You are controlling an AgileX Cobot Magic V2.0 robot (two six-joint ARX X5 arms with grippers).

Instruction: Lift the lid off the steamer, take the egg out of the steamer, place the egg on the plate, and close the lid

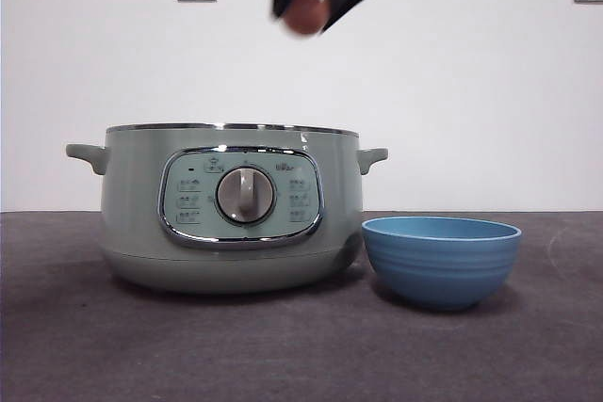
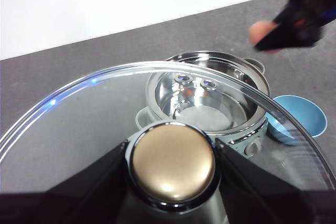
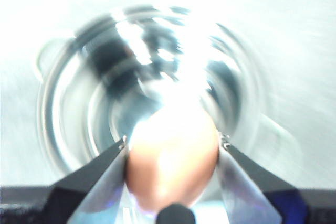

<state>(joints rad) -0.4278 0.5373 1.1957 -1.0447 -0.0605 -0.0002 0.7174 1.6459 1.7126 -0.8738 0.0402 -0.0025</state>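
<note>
Above the open steamer [image 1: 231,209]: egg [image 1: 305,14] clamped between right gripper [image 1: 316,8] fingers | lid [image 2: 79,124] held aloft, knob pinched by left gripper [image 2: 173,163] | plate [image 1: 441,259] on bench [image 1: 283,345], just beside steamer.

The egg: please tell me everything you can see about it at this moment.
The egg is brownish-orange with a smooth shell, and it looks whole. The right gripper holds it between its two black jaws, which press on opposite sides. It hangs in the air above the open steamer, touching nothing but the jaws. It is blurred in every view, so finer marks cannot be told.
</note>
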